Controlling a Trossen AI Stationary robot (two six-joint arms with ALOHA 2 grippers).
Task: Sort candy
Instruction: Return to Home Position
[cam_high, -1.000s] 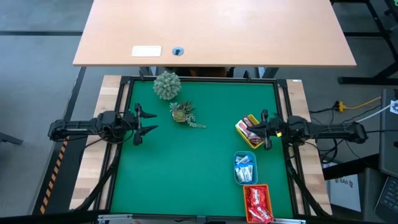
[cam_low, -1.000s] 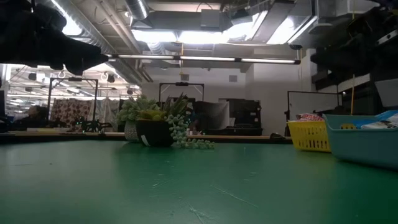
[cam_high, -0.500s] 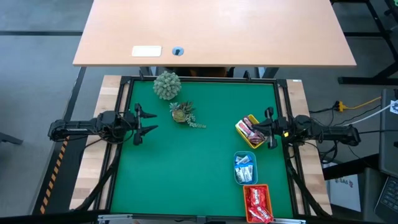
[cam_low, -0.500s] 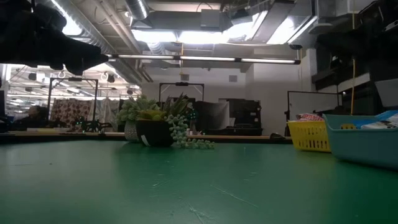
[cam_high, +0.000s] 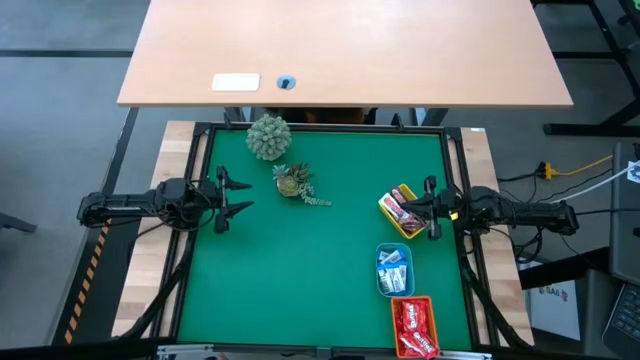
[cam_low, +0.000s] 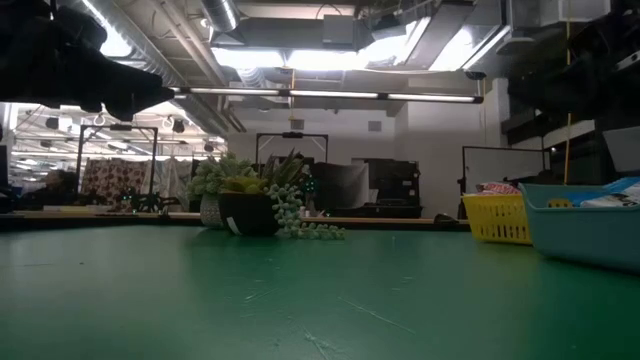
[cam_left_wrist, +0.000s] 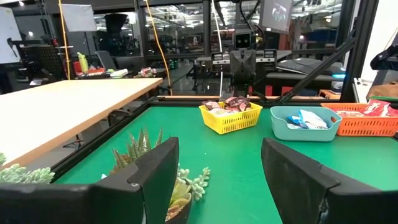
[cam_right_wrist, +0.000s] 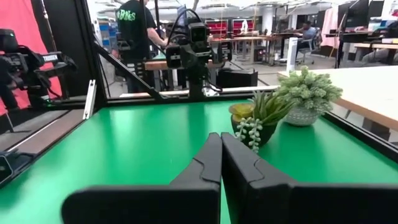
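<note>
Though separate, candy (cam_high: 413, 330) in three trays (cam_left_wrist: 305, 133)

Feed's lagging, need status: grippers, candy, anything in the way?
Left gripper open, mat's left edge. Right gripper shut, by yellow bin. Candy in three bins, none loose. Plants well clear.

- Three trays (cam_high: 380, 272) stand in a row along the worktop's (cam_high: 300, 270) right side, candy (cam_high: 412, 328) in each.
- Two plants (cam_high: 268, 137) sit close together left of centre, well apart from the trays.
</note>
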